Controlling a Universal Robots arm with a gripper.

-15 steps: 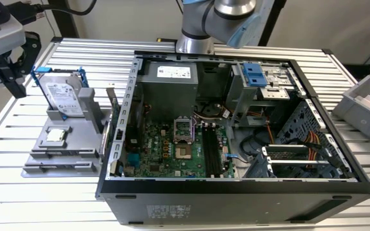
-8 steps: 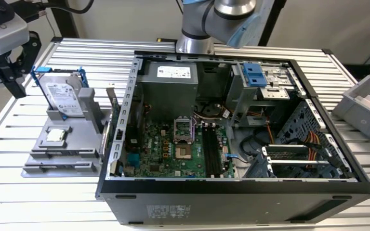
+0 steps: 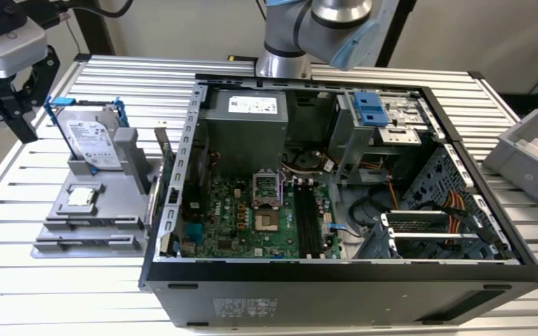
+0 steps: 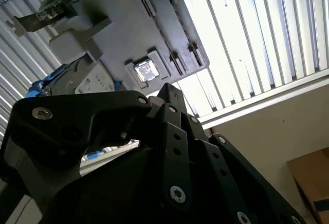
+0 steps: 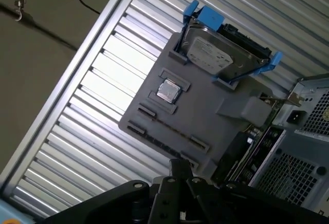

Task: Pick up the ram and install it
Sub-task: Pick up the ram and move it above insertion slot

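Open PC case (image 3: 344, 276) is nearest, its motherboard (image 3: 241, 210) exposed. Just beside it, on the exterior view's left, a grey fixture (image 3: 92, 210) sits on the slatted surface (image 3: 26, 280). It holds the processor chip (image 3: 82, 197) and the hard drive (image 3: 96, 143). The ram (image 5: 240, 149) sits in the fixture's long slots, untouched. Further back the gripper (image 3: 36, 112) hovers, fingers closed, holding nothing.

Worktop (image 3: 82, 294): we see ribbed silver slats, glaring bright.
Floor (image 5: 41, 54): we find plain tan below its edge.
Wall (image 3: 185, 28): we see pale grey behind the worktop.
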